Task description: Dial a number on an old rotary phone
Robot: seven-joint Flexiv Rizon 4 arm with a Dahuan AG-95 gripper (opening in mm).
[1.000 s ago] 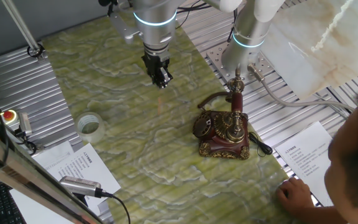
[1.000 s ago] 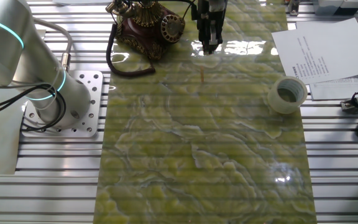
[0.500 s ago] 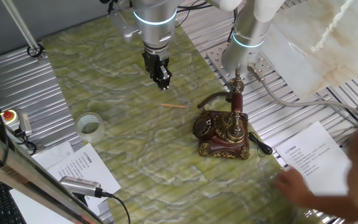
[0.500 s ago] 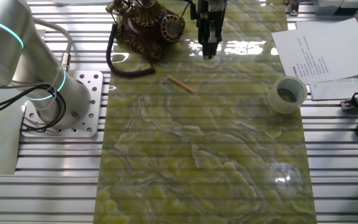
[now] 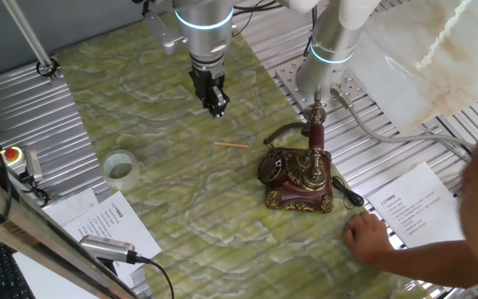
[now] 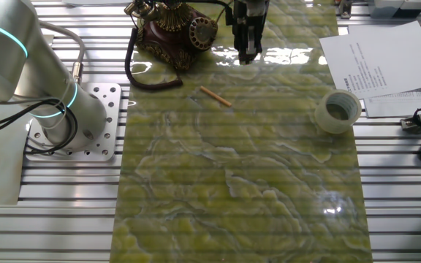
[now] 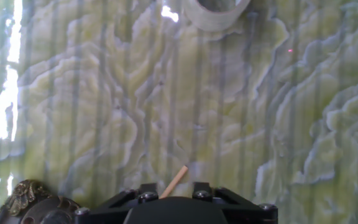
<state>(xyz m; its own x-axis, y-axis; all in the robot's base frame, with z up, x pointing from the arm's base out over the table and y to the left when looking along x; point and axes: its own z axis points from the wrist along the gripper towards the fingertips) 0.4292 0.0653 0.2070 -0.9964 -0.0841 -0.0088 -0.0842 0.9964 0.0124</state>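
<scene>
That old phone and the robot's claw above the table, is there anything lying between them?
Yes. In one fixed view a small wooden stick lies on the green mat between the gripper and the old rotary phone, touching neither.

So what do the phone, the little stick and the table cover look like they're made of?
The phone: glossy dark red-brown body, maybe lacquered wood or plastic, with shiny brass-colored trim that looks like metal. The stick: pale tan and matte, likely wood. The table cover: green marble pattern with glare patches, so a glossy surface; sheet or stone, I can't tell.
</scene>
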